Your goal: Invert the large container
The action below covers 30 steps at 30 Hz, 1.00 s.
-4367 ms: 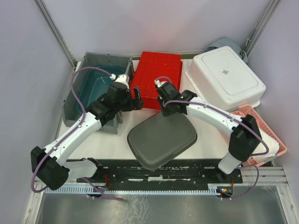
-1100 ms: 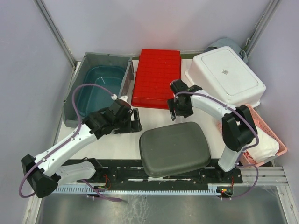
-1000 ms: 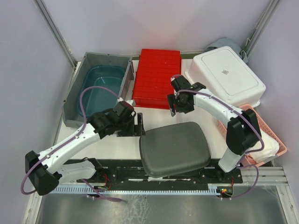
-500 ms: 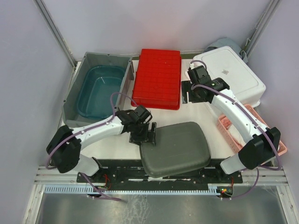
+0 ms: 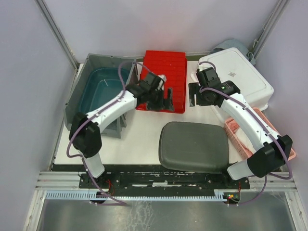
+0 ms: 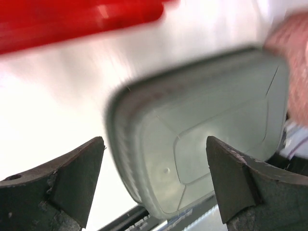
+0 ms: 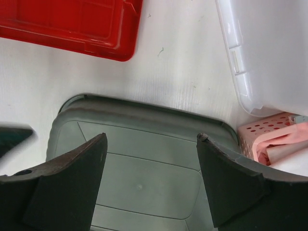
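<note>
The large dark grey plastic container (image 5: 194, 147) sits base-up at the front of the table (image 5: 139, 139), rim down, its flat underside facing the cameras. By the look of it, the flip is done. The left gripper (image 5: 167, 97) hangs over the edge of the red flat plastic tray (image 5: 161, 79), jaws spread wide and empty. The right gripper (image 5: 193, 94) hovers just beside the overturned white plastic tub (image 5: 233, 79), also wide and holding nothing. Both wrist views look down on the grey base between parted fingers (image 7: 67, 178).

To finish cleanly, I'd say both arms should lift straight up and away, without clipping the tray or tub. It's also worth confirming the rim lies flat, since the container's near side is close to the table's front edge.
</note>
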Tool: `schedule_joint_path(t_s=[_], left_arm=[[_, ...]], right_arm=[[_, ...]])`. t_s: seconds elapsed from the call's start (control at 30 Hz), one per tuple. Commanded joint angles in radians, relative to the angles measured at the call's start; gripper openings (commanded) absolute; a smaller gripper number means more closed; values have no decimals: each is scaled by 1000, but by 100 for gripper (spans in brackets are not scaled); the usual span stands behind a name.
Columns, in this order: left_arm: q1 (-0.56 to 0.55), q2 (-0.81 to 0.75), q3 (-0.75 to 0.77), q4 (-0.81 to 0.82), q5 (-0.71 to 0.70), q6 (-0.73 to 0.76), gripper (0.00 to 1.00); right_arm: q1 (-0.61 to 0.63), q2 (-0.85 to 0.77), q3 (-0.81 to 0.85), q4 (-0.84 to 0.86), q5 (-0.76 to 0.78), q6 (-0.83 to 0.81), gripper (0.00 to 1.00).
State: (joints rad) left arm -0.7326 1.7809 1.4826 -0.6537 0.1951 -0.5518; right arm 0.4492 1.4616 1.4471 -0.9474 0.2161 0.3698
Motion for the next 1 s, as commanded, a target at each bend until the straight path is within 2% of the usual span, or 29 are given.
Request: schedule_joint_path(t_s=[0.0,0.13,0.23,0.47,0.67,0.97], left_arm=[[151,-46,172,-102,-92,72,93],[226,64,340,-184,-257,33,93],[260,131,385,-177,-379,-1,93],[277,290,472,-120,-413,11,93],[274,389,511,-68,-354,49,92],[233,504,655,19,-9,116,91]], right_arm=[[-3,-62,32,55,-20,20,84],[-3,-55,31,75,-49,45,84],[-3,-59,35,64,-49,52,84],[-3,-103,18,21,10,35,84],[-3,-134,-3,-7,50,44,84],[-4,-159,-9,-12,82,55,85]])
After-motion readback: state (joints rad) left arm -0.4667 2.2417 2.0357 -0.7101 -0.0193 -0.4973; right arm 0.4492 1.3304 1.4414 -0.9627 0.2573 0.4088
